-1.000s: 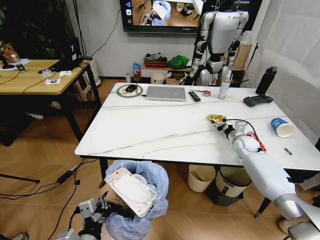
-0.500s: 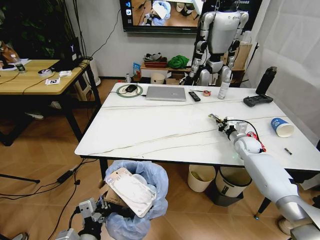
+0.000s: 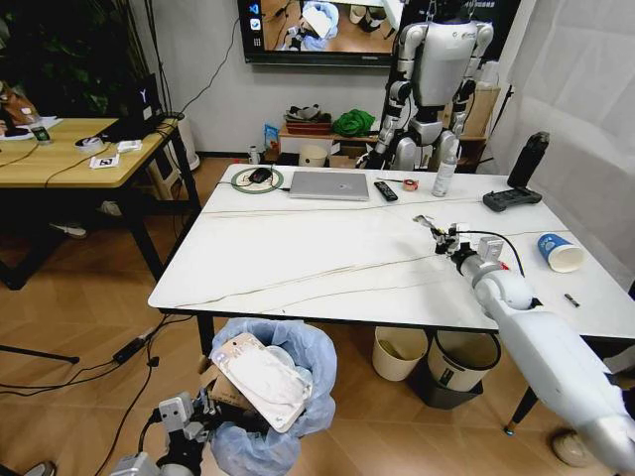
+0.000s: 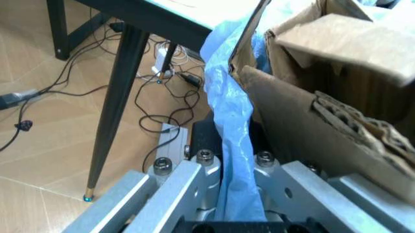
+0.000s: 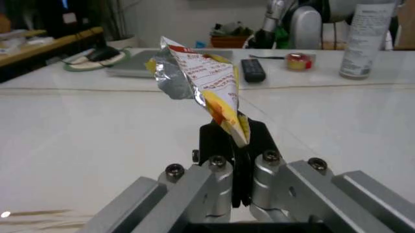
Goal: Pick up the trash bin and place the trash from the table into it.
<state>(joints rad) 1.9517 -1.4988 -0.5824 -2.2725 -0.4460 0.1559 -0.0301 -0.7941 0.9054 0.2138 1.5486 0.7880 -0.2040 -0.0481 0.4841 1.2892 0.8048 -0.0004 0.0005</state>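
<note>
the right gripper (image 5: 234, 145) is above the large white rectangular table with thin dark veins (image 3: 327, 268), out over its right half, and its fingers are pinched together on the bottom corner of a crumpled yellow, red and silver foil wrapper (image 5: 198, 82). the wrapper stands up from between the fingertips, clear of the tabletop, and in the head view it is a small scrap at the tip of the gripper (image 3: 437, 236). beyond the fingers lie a silver laptop (image 3: 329, 185) and a black remote (image 3: 386, 190); off to the gripper's right side a blue-white paper cup (image 3: 560, 253) lies tipped over on the table, well apart from the fingers.

the left gripper (image 4: 230, 162) is low, below the table's near edge, with its fingers clamped on a fold of the crinkled translucent blue plastic bag lining the small round trash bin (image 3: 270, 402). just past those fingers, torn brown cardboard (image 4: 324, 111) fills the bin, and a clear flat plastic pack (image 3: 260, 379) lies slanted across the bin's mouth. a slim black table leg (image 4: 115, 107) stands beside the left fingers.
</note>
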